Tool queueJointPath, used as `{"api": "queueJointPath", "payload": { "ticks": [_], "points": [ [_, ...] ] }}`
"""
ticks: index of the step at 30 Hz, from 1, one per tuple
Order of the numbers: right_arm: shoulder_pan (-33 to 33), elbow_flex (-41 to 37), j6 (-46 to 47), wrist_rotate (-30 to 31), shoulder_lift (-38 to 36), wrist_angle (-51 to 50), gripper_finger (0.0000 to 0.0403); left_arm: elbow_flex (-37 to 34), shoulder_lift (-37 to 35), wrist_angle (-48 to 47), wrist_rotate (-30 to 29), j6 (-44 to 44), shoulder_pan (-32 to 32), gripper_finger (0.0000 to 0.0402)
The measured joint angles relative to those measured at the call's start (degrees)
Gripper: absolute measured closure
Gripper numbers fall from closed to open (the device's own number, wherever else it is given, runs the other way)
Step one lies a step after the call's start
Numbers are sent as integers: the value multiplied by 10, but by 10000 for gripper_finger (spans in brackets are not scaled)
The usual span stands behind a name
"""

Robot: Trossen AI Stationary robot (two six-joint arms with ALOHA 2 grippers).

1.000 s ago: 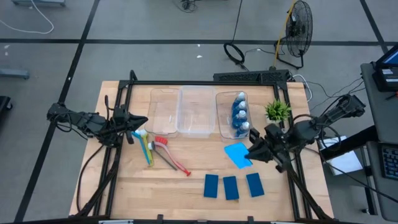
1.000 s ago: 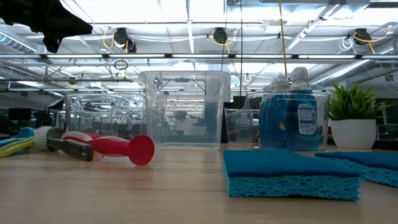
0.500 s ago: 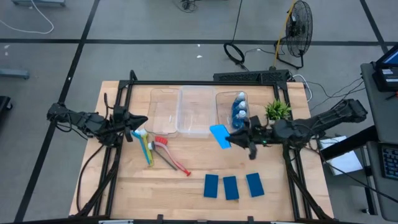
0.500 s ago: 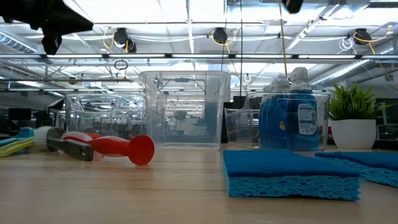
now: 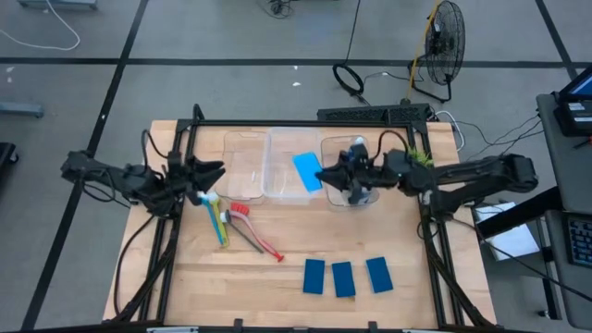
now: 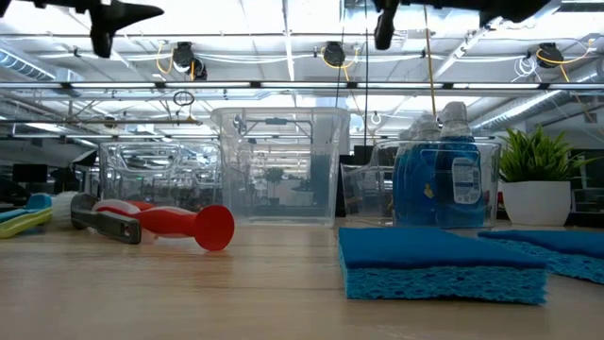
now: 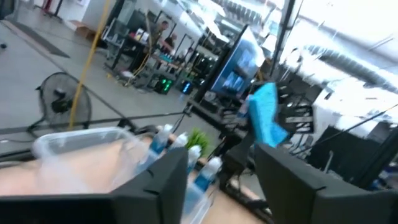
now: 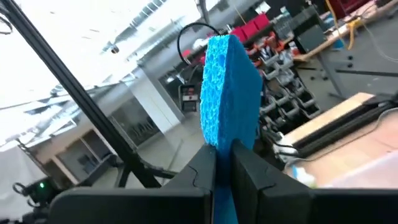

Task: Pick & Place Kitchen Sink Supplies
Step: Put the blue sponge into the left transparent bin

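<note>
My right gripper (image 5: 324, 176) is shut on a flat blue sponge (image 5: 307, 172) and holds it high over the middle clear bin (image 5: 289, 190). Three more blue sponges (image 5: 344, 277) lie flat near the table's front edge. Blue-and-white bottles (image 5: 356, 171) stand in the right bin. Long-handled brushes, red (image 5: 257, 236) and yellow-green with light blue (image 5: 220, 220), lie on the wood at the left. My left gripper (image 5: 215, 171) hovers open above the brush heads with nothing between its fingers (image 7: 168, 180). My right gripper pinches the sponge between its two fingers (image 8: 205, 169) across its thickness, at the end nearest the wrist (image 8: 225, 142). The fingers come nearly level from the table's right. The rest of the sponge sticks out past the fingertips, lifted clear above the middle bin.
A third clear bin (image 5: 245, 162) stands left of the middle one. A small green potted plant (image 5: 418, 159) stands at the back right beside the right bin. In the low view one sponge (image 6: 442, 260) lies close to the camera. Bare wood lies at the table's front left.
My right gripper has swung with the sponge from beside the right bin toward the table's left and far side, ending over the middle bin. My left gripper has risen a little, tipped upward and opened.
</note>
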Motion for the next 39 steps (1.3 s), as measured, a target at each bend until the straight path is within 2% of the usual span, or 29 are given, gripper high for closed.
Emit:
{"api": "queueJointPath", "payload": {
  "ticks": [6,13,21,27,39],
  "points": [
    [-28,0,33,-51,43,83,383,0,94,126,41,8,32,150],
    [-31,0,34,-51,58,102,383,0,200,233,116,-29,74,115],
    [-31,0,33,-49,58,107,383,0,285,343,182,-54,107,114],
    [-31,0,31,-46,58,107,383,8,355,397,204,-83,124,116],
    [-31,0,27,-45,58,106,383,157,488,408,361,-47,165,116]
  ]
}}
